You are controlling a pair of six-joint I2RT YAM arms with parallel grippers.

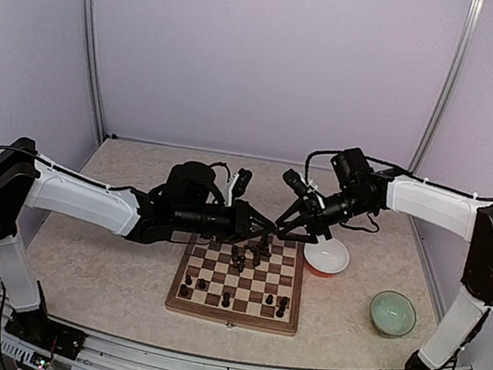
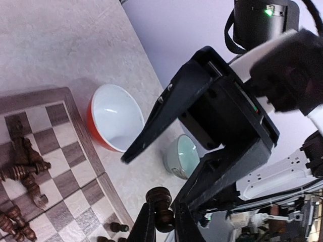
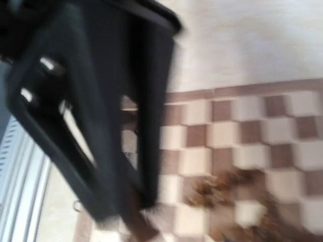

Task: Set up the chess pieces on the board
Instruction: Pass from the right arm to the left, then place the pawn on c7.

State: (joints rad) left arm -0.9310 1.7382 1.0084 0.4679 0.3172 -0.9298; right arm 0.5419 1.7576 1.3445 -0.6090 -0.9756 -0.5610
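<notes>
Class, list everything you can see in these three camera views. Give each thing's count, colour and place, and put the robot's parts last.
board: one, dark brown and cream squares with a light brown border; centre of the table.
chess pieces: count unclear, dark brown; a heap lying mid-board, a few standing on the near rows, one held.
red bowl: one, red outside and white inside; by the board's far right corner.
green bowl: one, pale green; right of the board.
table: one, beige.
left arm, right arm: white and black; both reach to the board's far edge.
left gripper: black; shut on one piece.
right gripper: black; jaws apart.
</notes>
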